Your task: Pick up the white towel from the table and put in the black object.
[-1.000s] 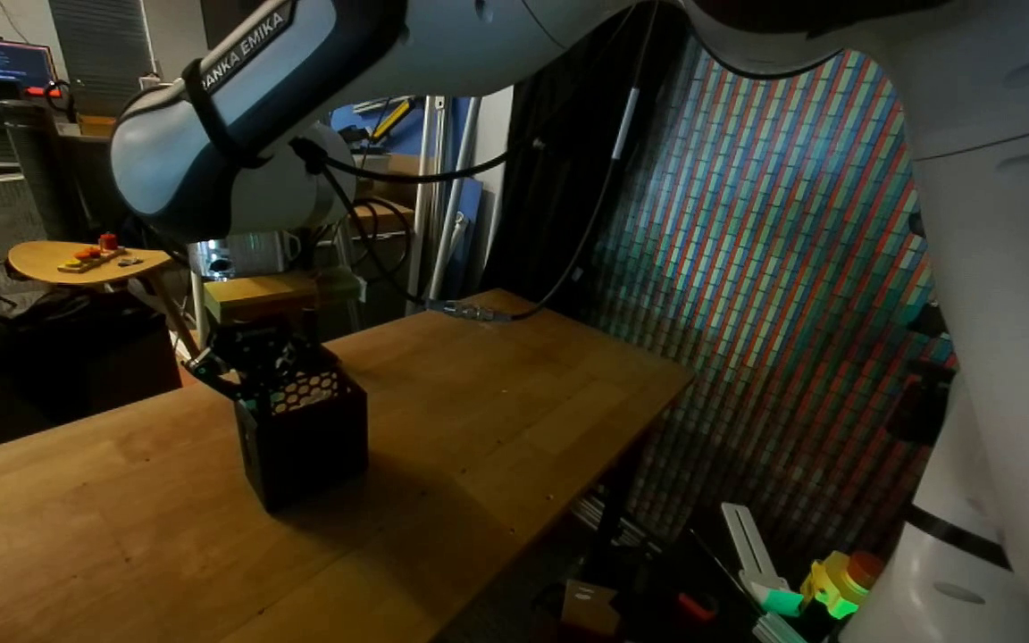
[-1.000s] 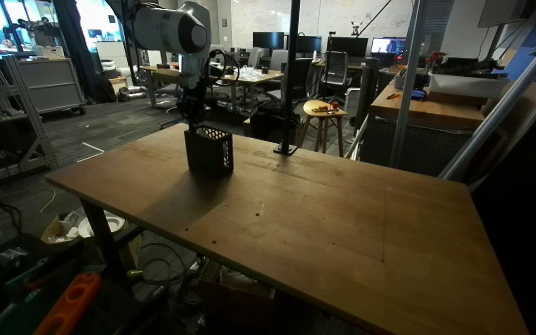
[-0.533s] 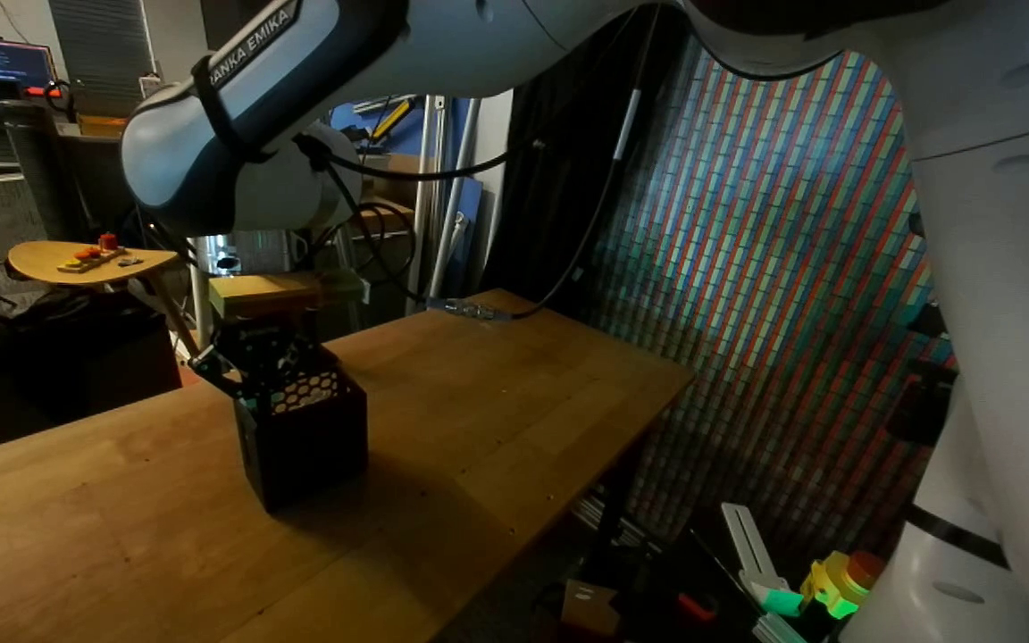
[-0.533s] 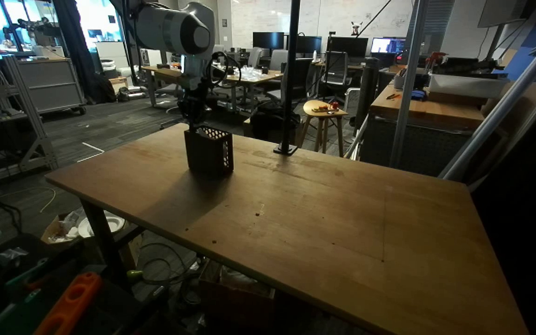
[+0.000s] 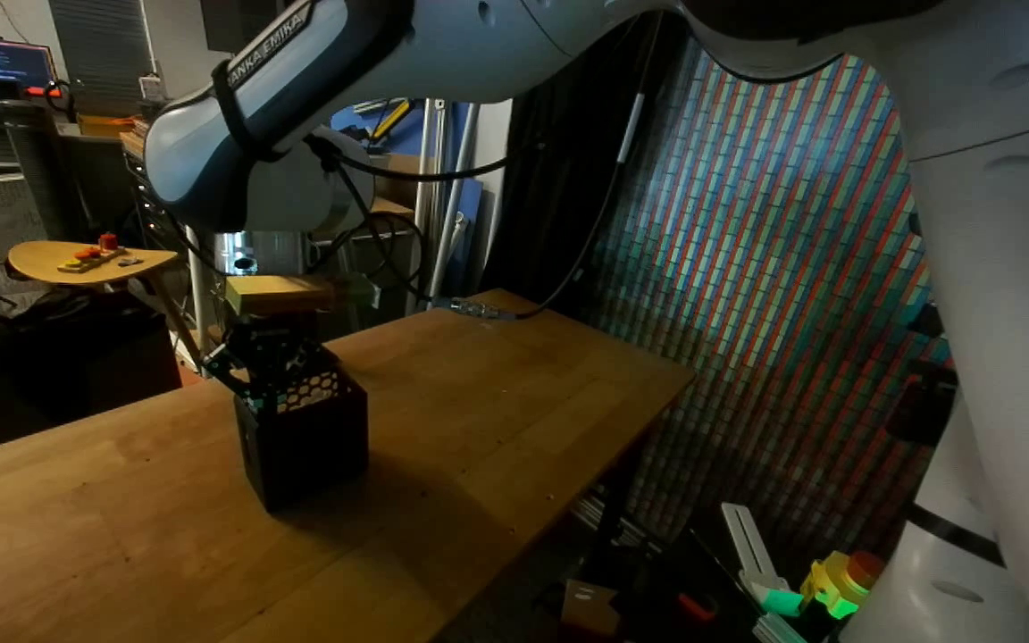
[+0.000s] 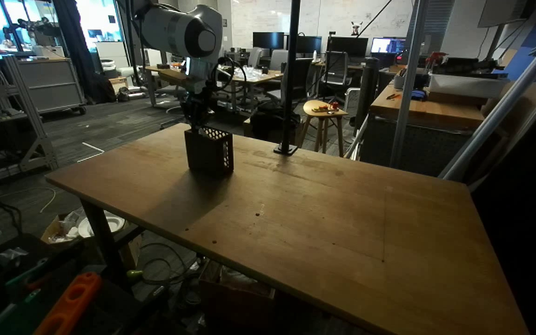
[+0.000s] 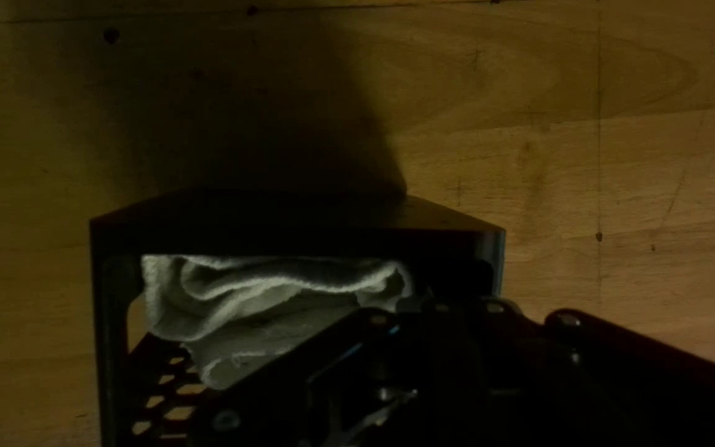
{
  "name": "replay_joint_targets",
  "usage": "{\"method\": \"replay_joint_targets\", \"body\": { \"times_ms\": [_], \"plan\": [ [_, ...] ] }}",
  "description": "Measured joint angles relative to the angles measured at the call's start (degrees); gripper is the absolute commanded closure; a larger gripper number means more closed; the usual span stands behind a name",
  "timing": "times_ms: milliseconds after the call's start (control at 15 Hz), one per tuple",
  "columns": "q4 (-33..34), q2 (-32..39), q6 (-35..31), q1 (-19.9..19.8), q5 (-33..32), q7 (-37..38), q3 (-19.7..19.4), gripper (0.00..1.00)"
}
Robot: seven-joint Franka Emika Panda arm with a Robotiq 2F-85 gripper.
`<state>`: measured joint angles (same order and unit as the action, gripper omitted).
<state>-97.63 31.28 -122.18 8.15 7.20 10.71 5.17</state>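
A wooden table (image 6: 342, 223) spreads on several sides of the black box (image 5: 318, 455), which stands near one long edge. The robot arm (image 5: 479, 54) reaches above the black box; a black post (image 6: 290, 102) rises apart from it. At the black box's rim hangs the gripper (image 7: 469, 316), its fingers shut, too dark to tell whether they are holding cloth. Inside the black box, beside the fingers and partly hidden by them, lies the white towel (image 7: 239, 329), bunched in thick, rumpled folds.
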Motion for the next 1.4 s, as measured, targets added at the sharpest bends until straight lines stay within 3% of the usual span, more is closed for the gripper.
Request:
{"method": "replay_joint_targets", "body": {
  "times_ms": [1400],
  "plan": [
    [0.3, 5.9, -5.2, -2.9, 1.4, -6.5, 0.2, 1.00]
  ]
}}
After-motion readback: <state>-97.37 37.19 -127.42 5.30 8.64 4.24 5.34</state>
